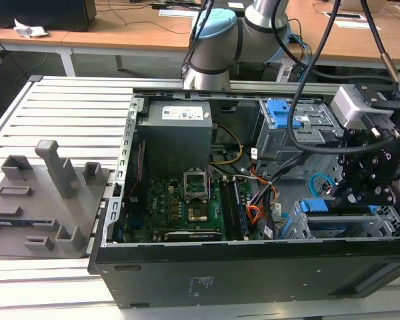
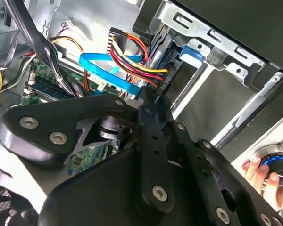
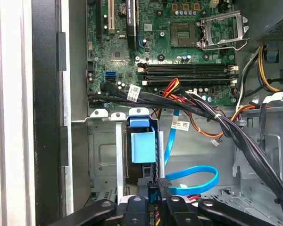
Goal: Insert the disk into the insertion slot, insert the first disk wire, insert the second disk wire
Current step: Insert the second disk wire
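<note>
An open desktop computer case [image 1: 207,267] lies on a slatted metal counter [image 1: 60,107], its green motherboard [image 1: 180,207] facing up. The robot arm [image 1: 217,40] reaches in from the far side, and its black pincer [image 1: 367,180] hangs over the case's corner at the exterior view's right, above the silver drive cage.

The disk [image 3: 142,146], seen by its bright blue carrier, sits inside the insertion slot [image 3: 104,155] of that perforated metal cage. In the second wrist view the carrier's blue tab [image 2: 191,51] shows at the mouth of the cage.

The pincer's fingertips [image 2: 148,101] are drawn close together at the back of the disk, right where the plugs meet it. They seem to be pinching a small dark plug, though the view is too crowded to tell which one.

The first disk wire [image 2: 132,59], a red, orange and black bundle, runs to the disk's rear. The second disk wire [image 3: 198,179], a flat light blue cable, loops just beside it.

A person's hand [image 2: 259,174] rests on a round blue-lit knob [image 2: 276,162].
</note>
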Controlling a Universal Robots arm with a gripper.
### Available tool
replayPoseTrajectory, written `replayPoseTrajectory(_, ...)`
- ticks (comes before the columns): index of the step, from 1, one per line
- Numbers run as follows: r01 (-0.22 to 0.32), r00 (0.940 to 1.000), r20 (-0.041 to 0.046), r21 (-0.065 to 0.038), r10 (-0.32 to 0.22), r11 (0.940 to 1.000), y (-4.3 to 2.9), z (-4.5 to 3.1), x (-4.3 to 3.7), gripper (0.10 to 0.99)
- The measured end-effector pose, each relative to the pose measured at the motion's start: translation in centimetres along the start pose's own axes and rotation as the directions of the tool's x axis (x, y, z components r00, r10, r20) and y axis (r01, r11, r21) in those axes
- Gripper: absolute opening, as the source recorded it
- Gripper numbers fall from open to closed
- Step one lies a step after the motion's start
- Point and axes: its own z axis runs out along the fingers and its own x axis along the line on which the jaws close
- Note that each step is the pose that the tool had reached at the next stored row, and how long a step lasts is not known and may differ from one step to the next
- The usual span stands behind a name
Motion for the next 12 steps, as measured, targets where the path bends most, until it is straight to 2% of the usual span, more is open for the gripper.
replayPoseTrajectory(1, 0.0, 1.0, -0.0005, 0.0, 0.0, 1.0, 0.01, -0.04, 0.0, 0.235)
replayPoseTrajectory(2, 0.0, 1.0, -0.0004, 0.0, 0.0, 1.0, 0.01, -0.13, 0.0, 0.235)
replayPoseTrajectory(6, 0.0, 1.0, -0.0006, 0.0, 0.0, 1.0, 0.12, -2.49, -0.07, 0.235)
replayPoseTrajectory(7, 0.0, 1.0, -0.0005, 0.0, 0.0, 1.0, 0.14, -2.86, -0.13, 0.235)
replayPoseTrajectory(8, 0.0, 1.0, -0.0005, 0.0, 0.0, 1.0, 0.17, -3.41, -0.19, 0.224)
replayPoseTrajectory(10, 0.0, 1.0, -0.0005, 0.0, 0.0, 1.0, 0.19, -4.05, -0.21, 0.106)
replayPoseTrajectory(12, 0.0, 1.0, -0.0006, 0.0, 0.0, 1.0, 0.22, -4.76, -0.22, 0.106)
